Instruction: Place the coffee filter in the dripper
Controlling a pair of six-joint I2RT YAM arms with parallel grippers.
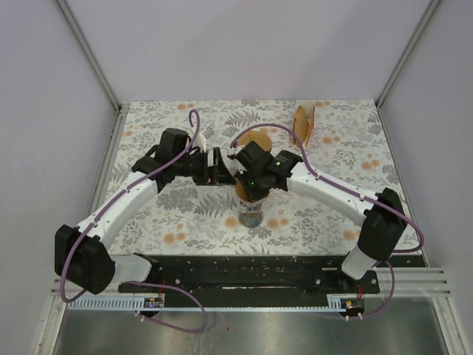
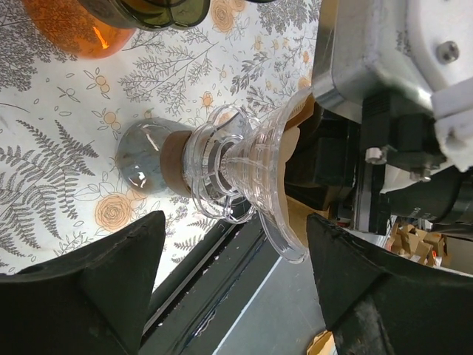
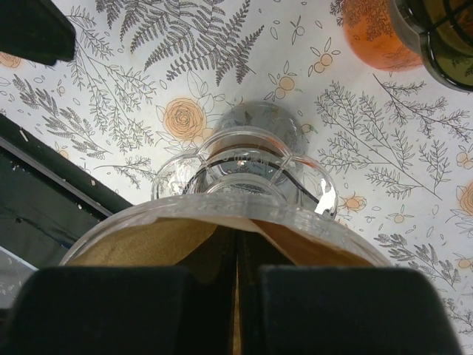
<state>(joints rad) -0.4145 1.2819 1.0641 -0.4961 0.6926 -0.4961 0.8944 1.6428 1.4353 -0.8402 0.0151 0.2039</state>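
A clear plastic dripper (image 3: 244, 211) sits on a glass carafe (image 3: 251, 122) with a brown collar, at the table's middle (image 1: 251, 214). My right gripper (image 3: 238, 296) is shut on a brown paper coffee filter (image 3: 148, 244) and holds it inside the dripper's cone, the paper lying against the wall. In the top view the right gripper (image 1: 248, 185) is right above the dripper. My left gripper (image 2: 236, 217) is open and empty, its jaws either side of the dripper's rim (image 2: 284, 222) without touching it. The left gripper (image 1: 220, 168) is just left of the carafe.
An orange glass vessel with a green dripper on top stands behind the carafe, also in the right wrist view (image 3: 377, 37). A holder with brown filters (image 1: 303, 122) stands at the back right. The black rail (image 1: 251, 270) runs along the near edge.
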